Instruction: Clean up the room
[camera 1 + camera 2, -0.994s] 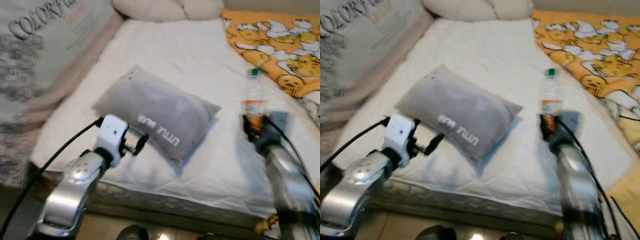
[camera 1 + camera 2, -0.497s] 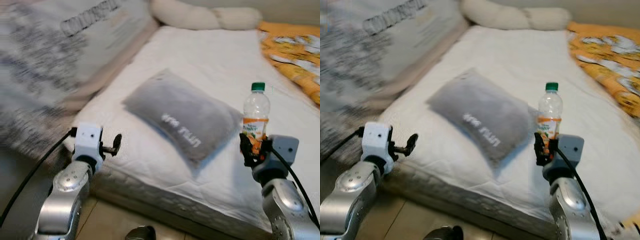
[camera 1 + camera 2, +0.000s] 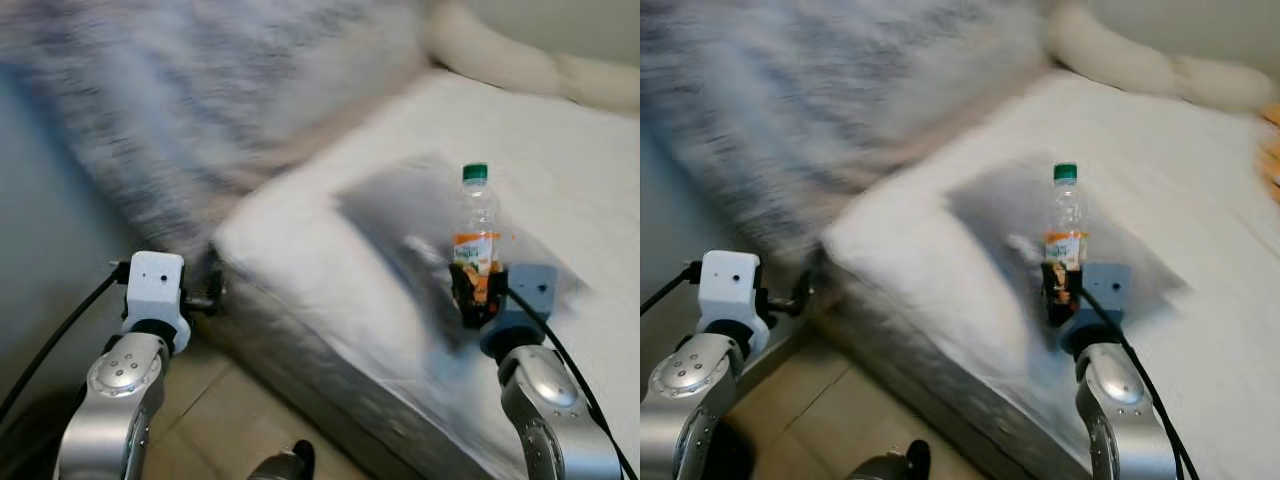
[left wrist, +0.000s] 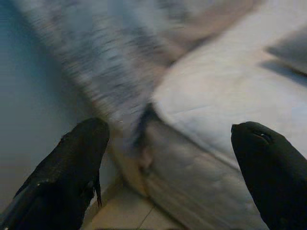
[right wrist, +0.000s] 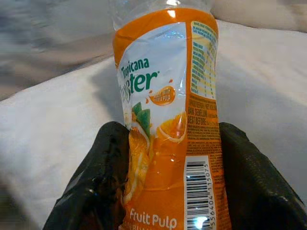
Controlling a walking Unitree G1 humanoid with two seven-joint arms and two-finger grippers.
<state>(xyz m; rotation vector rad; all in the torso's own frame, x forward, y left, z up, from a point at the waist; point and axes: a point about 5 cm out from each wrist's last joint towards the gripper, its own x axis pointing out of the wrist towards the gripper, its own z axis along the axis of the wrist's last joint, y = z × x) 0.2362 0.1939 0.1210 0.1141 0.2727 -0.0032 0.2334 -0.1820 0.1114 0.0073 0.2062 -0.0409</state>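
Note:
A clear plastic juice bottle (image 3: 476,235) with a green cap and an orange Tropicana label stands upright in my right gripper (image 3: 478,295), which is shut on its lower half. In the right wrist view the bottle (image 5: 168,120) sits squeezed between both black fingers (image 5: 103,187). It is held above the white bed (image 3: 300,260), in front of a blurred grey pillow (image 3: 400,215). My left gripper (image 3: 212,292) is open and holds nothing, level with the bed's near corner. The left wrist view shows its fingers (image 4: 67,177) wide apart before the mattress edge (image 4: 192,172).
A large grey patterned mattress or blanket (image 3: 200,100) leans along the bed's left side. A cream pillow (image 3: 500,65) lies at the bed's far end. Tan floor (image 3: 220,420) shows below the bed corner. The head views are blurred by motion.
The whole view has swung left, so the camera has turned. The bottle stays in my right gripper. My left gripper now sits off the bed, by its corner.

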